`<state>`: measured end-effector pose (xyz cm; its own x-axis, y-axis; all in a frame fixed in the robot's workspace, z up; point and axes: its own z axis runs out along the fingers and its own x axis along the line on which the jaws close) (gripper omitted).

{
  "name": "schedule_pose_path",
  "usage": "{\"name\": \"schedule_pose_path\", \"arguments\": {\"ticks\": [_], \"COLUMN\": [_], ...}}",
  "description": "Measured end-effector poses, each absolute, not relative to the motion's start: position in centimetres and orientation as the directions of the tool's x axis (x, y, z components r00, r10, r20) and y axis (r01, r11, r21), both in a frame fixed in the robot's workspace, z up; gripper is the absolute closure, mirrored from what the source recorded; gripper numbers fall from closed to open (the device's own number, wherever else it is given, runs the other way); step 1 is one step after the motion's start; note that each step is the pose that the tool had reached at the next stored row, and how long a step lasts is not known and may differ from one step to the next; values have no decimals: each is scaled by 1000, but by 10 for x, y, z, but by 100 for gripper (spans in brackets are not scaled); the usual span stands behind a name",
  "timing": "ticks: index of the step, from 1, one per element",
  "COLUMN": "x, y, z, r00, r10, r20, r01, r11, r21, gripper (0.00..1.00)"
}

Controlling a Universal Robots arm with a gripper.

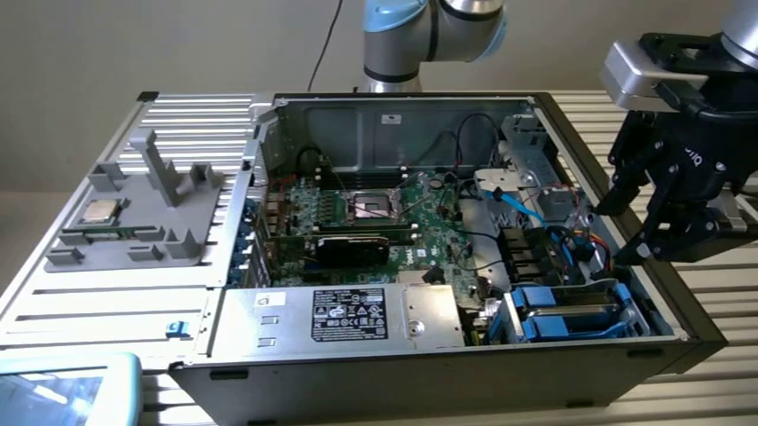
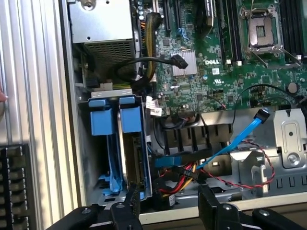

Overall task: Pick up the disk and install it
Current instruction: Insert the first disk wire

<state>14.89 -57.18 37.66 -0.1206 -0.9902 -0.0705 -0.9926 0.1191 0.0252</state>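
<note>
A black robot gripper [image 1: 624, 232] [image 2: 169, 203] hovered above the right side edge of an open dark grey metal computer case [image 1: 414, 371], jaws spread wide, gripping nothing. The flat silver-grey disk in its bright blue plastic carrier [image 1: 569, 312] [image 2: 130, 122] sat slotted in the drive bay, close beside one fingertip.

Disk [image 2: 131, 122] (blue carrier) upright on edge, slotted in drive cage [image 2: 84, 158].

- White "DELL" lettering printed on the green motherboard [image 2: 225, 57].
- Black label [image 1: 347, 312] on the silver power supply box [image 1: 391, 306]: print too small to read.
</note>
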Motion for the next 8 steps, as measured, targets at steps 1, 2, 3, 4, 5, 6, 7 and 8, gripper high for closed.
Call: {"name": "schedule_pose_path", "arguments": {"ticks": [1,2,3,4,5,6,7,8], "x": [149,149,149,149,149,149,149,148], "y": [-570,-570,-570,-570,-570,-570,-570,-569], "z": [375,373,371,370,368,367,366,365], "r00": [-121,-127,-142,-159,-177,-189,-193,-195], "r10": [-990,-989,-987,-985,-982,-980,-979,-978], "r20": [-70,-71,-71,-70,-70,-70,-70,-71], "r01": [-992,-992,-990,-987,-984,-982,-981,-981], "r11": [120,126,140,158,176,187,192,194], "r21": [25,25,25,25,25,25,24,24], "gripper": [40,40,40,40,40,40,40,40]}}
